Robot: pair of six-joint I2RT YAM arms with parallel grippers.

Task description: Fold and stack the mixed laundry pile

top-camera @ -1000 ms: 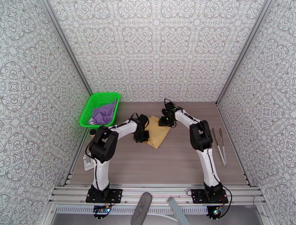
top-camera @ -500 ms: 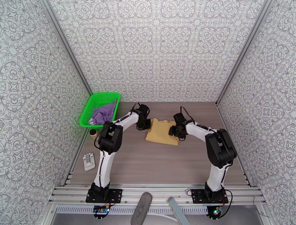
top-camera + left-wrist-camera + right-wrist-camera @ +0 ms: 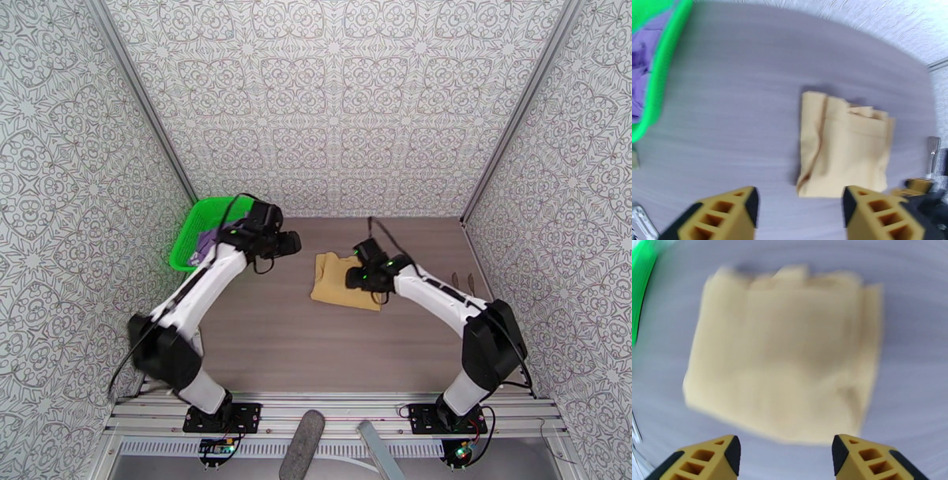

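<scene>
- Top external view: a smooth bench [image 3: 316,355] with a grey-brown wood-grain face, closed in on three sides by panels [image 3: 332,103] printed with a fine grey lace-like pattern.
- A mustard-tan garment [image 3: 340,280] lies flat on the bench, folded into a rough rectangle, about midway between the left and right edges and nearer the far edge. The cloth is soft and matte with a few creases.
- From the left wrist, the mustard-tan garment [image 3: 847,154] shows a doubled fold down one side and uneven layered edges at its far end. From the right wrist [image 3: 786,366] it is blurred into a soft-edged tan block.
- A green basket [image 3: 189,229] of bright plastic mesh, rectangular with sloping walls, sits at the far left corner of the bench. The left arm [image 3: 197,288] hides much of it. Its rim [image 3: 665,67] is cut off by the edge of the left wrist view.
- A purple T-shirt [image 3: 204,239] lies crumpled inside the basket. Only a small patch shows past the arm, plus a blurred strip [image 3: 642,75] from the left wrist. No print can be made out.
- The left tool [image 3: 291,243] hangs above the bench between the basket and the tan garment. Its fingers [image 3: 730,213] are blocky ochre pieces with hollow cells and black edges. The tool [image 3: 800,201] stands wide, with nothing in it.
- The right tool [image 3: 354,278] is at the right side of the tan garment. It too [image 3: 786,449] stands wide and empty. Whether it touches the cloth cannot be told.
- Thin metal pieces [image 3: 472,279] lie near the right edge, mostly hidden by the right arm [image 3: 442,296].
</scene>
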